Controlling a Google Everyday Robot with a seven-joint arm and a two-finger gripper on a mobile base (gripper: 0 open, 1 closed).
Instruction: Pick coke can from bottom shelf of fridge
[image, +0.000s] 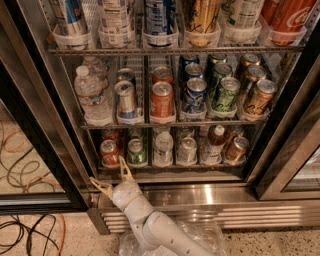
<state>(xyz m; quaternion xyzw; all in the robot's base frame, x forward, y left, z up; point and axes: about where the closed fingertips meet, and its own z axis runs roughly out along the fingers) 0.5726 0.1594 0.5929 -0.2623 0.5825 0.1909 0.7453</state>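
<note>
Fridge (210, 196) trays (162, 119) keep cans upright; the gripper (107, 170) sits wide open below the coke can (109, 152), ready to grab.

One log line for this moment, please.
phase: pre-grasp | end effector: open, at fridge sill, below coke can | coke can: upright, left end of bottom shelf, ungrasped

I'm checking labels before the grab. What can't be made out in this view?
Camera view:
- Coke can: lettering unreadable, too small; its base sits behind the tray front.
- Rear cans on the bottom shelf: mostly hidden by the front row.
- Top-row cans: cut off by the upper edge.
- Claw, open below the shelf's left end: its arm leaves the bottom edge.
</note>
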